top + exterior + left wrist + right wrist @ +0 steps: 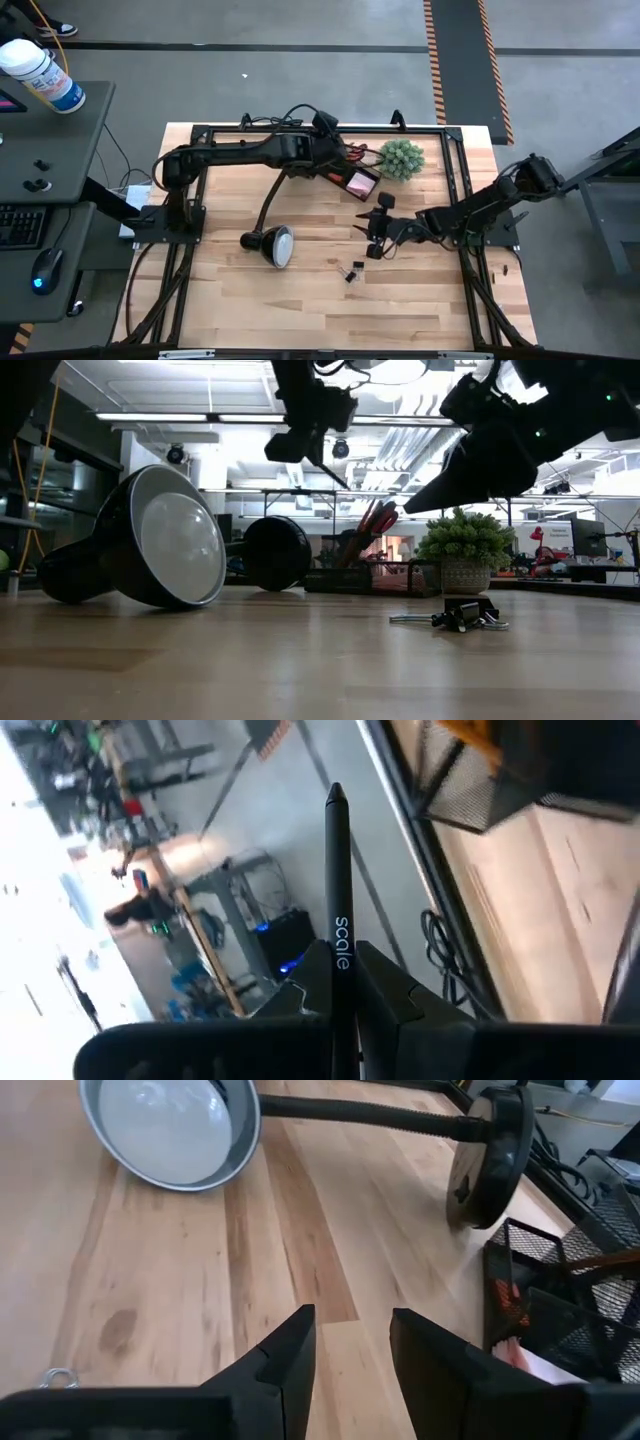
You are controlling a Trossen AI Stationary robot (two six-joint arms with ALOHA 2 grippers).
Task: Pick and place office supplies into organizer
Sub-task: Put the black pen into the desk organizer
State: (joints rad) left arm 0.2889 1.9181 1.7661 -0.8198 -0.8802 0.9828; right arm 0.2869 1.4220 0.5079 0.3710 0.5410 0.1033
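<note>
From above, my left gripper (335, 150) is lost in dark clutter over the organizer (358, 182) at the table's twelve o'clock. My left wrist view alone shows it clamped on the black pen (338, 890). My right gripper (350, 1342), fingers parted and empty, hovers near centre just beyond the binder clips (462, 616).

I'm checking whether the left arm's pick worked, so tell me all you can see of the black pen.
The pen is slim, black and smooth, plastic by its look, with a tapered tip and white lettering low on the barrel. The left gripper is shut on its lower part, one finger on each side, so the tip sticks out well past the fingers. Nothing else touches it. In the high view that gripper is at the table's far side, by the organizer.
</note>
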